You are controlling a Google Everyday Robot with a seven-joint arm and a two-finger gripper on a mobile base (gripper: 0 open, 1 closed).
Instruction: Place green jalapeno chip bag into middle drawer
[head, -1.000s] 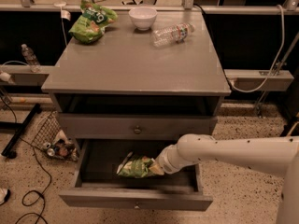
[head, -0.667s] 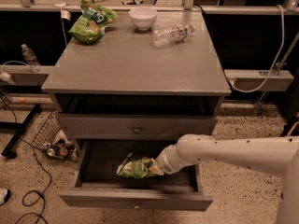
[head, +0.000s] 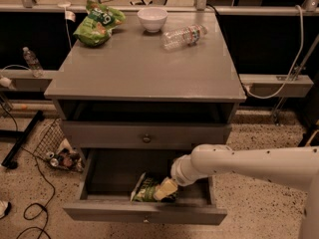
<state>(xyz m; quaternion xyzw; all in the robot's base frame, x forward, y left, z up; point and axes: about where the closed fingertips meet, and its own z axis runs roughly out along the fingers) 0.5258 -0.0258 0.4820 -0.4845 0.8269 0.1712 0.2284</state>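
Far left of the gripper (head: pixel 163 189), at floor level, a wire basket (head: pixel 56 151) of small clutter sits beside the cabinet. Well above and left of the gripper, on the cabinet top (head: pixel 144 71), lies a puffier green bag (head: pixel 98 20), which is not the task item. A white bowl (head: pixel 152 19) stands high above the gripper at the back of the top.

The green jalapeno chip bag (head: pixel 145 189) lies immediately left of the gripper, touching it, inside the open middle drawer (head: pixel 144 214), close to the front wall. The gripper is down in the drawer at the bag's right end. Whether it is clamped on the bag or has released it cannot be told. Just above the gripper, a closed drawer front (head: pixel 146 133) carries a round dark knob.

Handling assessment: the bag is judged light, soft and crumpled. Its foil is slick and liable to slip, and its contents are easily crushed. The soundest hold would be a flat sealed end or a gathered fold, with modest pressure, not the middle.

Above and right of the gripper, a clear plastic bottle (head: pixel 183 36) lies on its side on the top. The white arm (head: pixel 249 163) runs off to the gripper's right.
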